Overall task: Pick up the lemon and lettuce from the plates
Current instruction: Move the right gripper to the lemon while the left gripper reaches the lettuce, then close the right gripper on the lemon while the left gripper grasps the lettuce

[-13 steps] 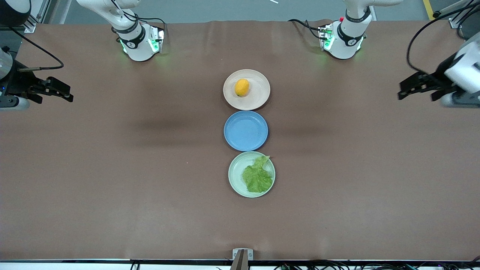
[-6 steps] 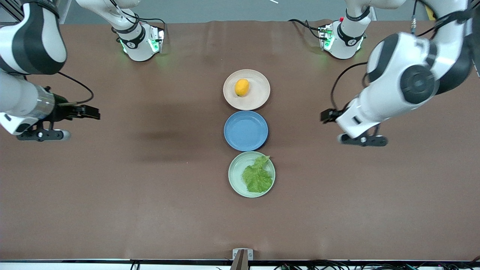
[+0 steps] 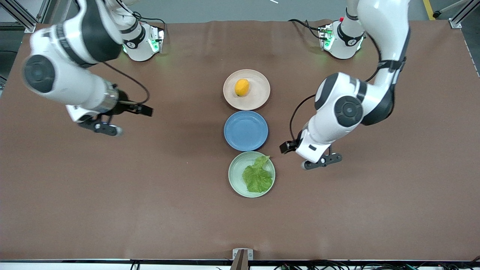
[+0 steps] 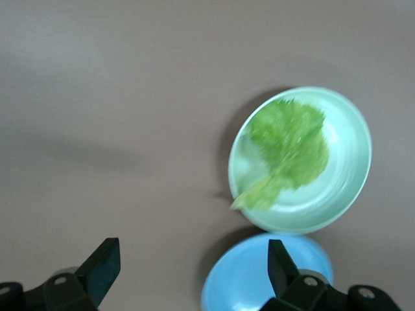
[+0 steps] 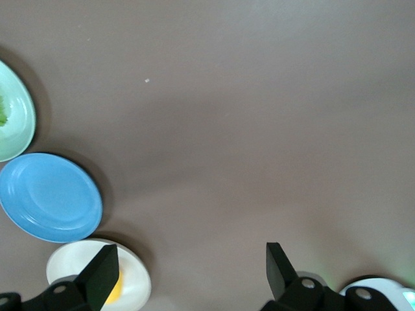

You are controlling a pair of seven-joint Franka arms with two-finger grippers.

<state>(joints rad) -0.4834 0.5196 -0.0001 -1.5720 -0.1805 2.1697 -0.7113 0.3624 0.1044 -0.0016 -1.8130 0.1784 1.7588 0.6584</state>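
The lemon [image 3: 242, 87] lies on the beige-pink plate [image 3: 260, 93], the plate nearest the robots' bases. The lettuce [image 3: 257, 176] lies on the mint green plate [image 3: 236, 170], nearest the front camera. My left gripper [image 3: 287, 147] is open and empty over bare table, beside the green plate toward the left arm's end. Its wrist view shows the lettuce [image 4: 288, 146], the green plate [image 4: 353, 129] and the open gripper [image 4: 192, 259]. My right gripper [image 3: 144, 110] is open and empty over bare table toward the right arm's end. Its wrist view [image 5: 191, 262] shows the lemon [image 5: 117, 289].
A blue plate [image 3: 245, 130] sits between the two task plates, empty; it also shows in the left wrist view [image 4: 259, 282] and the right wrist view [image 5: 48, 197]. The three plates form a row down the middle of the brown table [image 3: 112, 187].
Both arms have swung in from the table's ends toward the row of plates. The left gripper has come close to the green plate. The lemon, lettuce and plates have not moved.
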